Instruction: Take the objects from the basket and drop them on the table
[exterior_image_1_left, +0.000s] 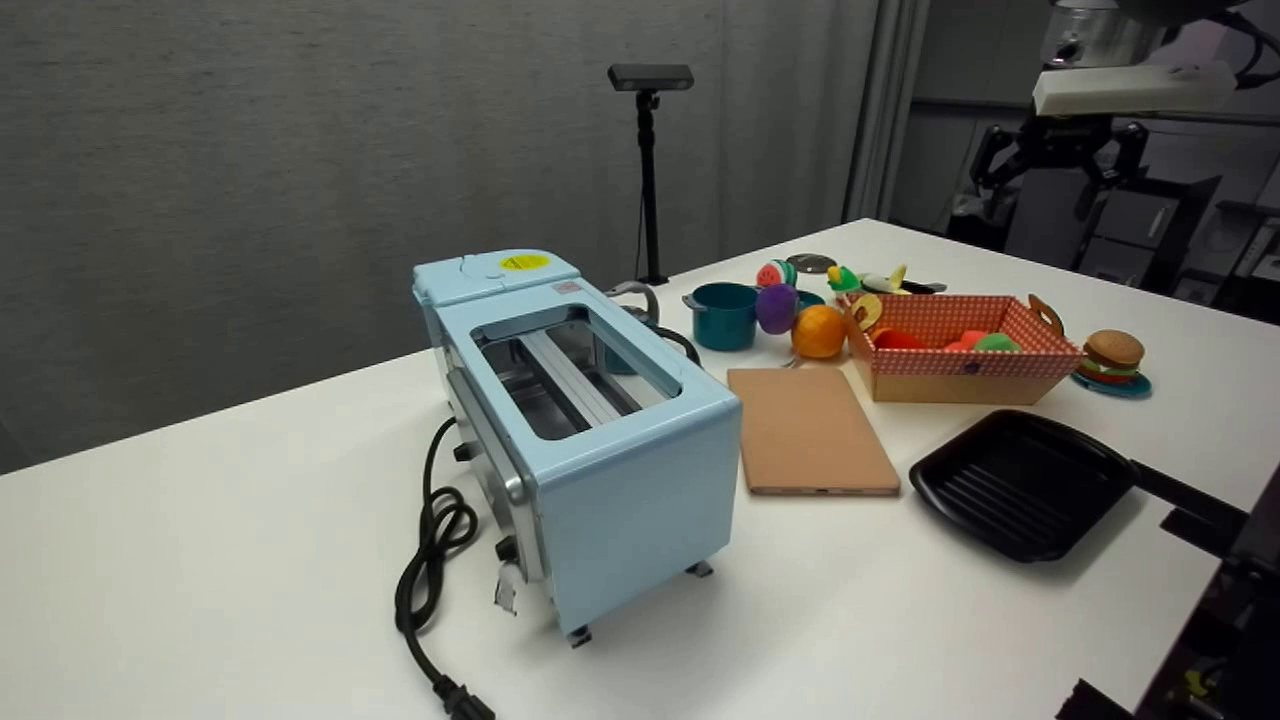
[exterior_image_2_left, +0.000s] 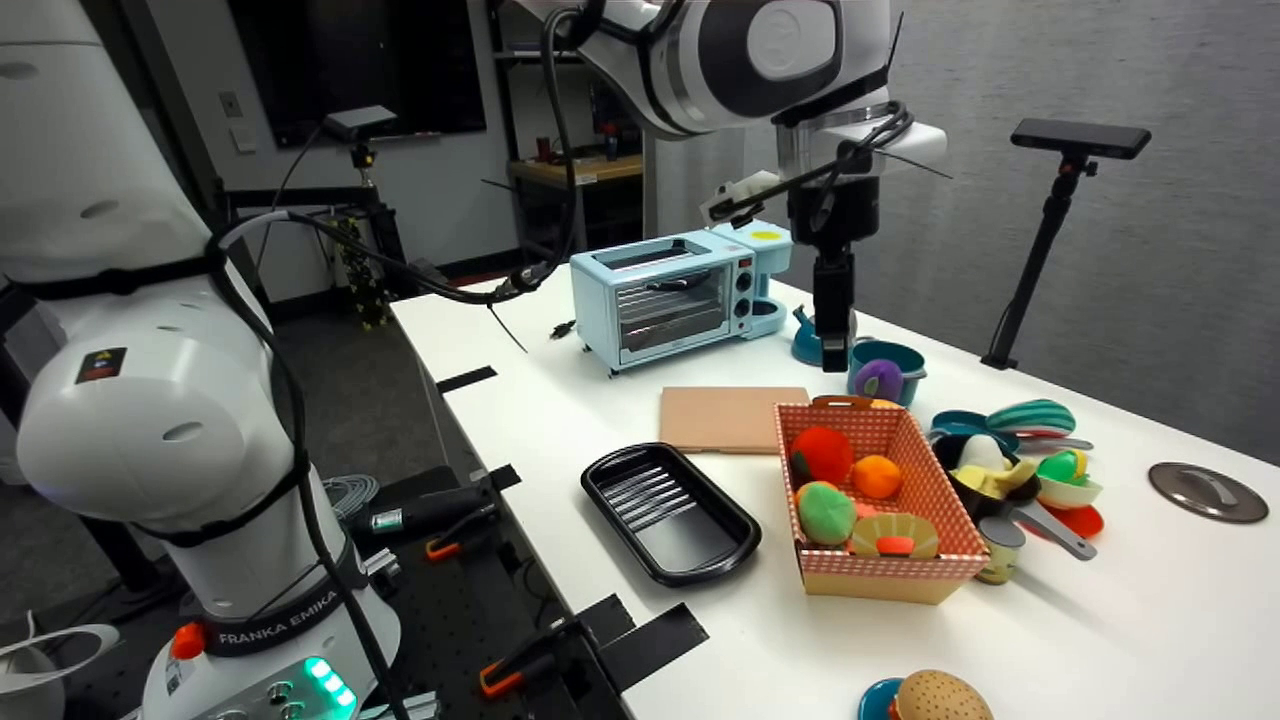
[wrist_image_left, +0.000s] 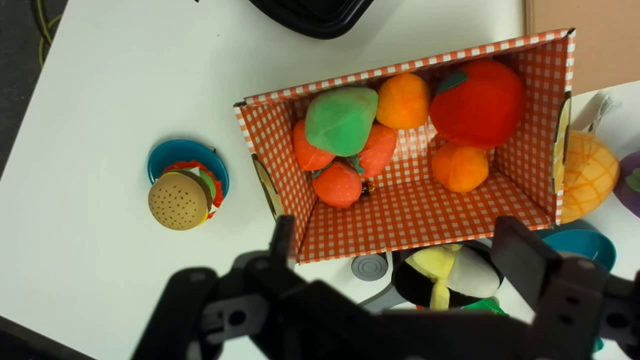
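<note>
The basket, lined in red-and-white check, stands on the white table and shows in both exterior views. In it lie a red tomato-like piece, two orange pieces, a green piece over several red strawberries, and a small battery. A burger rests on a teal plate outside the basket. My gripper is open and empty, held above the table. It shows in both exterior views.
A black square pan and tan cutting board lie beside the basket. A light-blue toaster stands farther off. A can, a dark pan holding a banana, teal pot, and purple piece crowd the far side.
</note>
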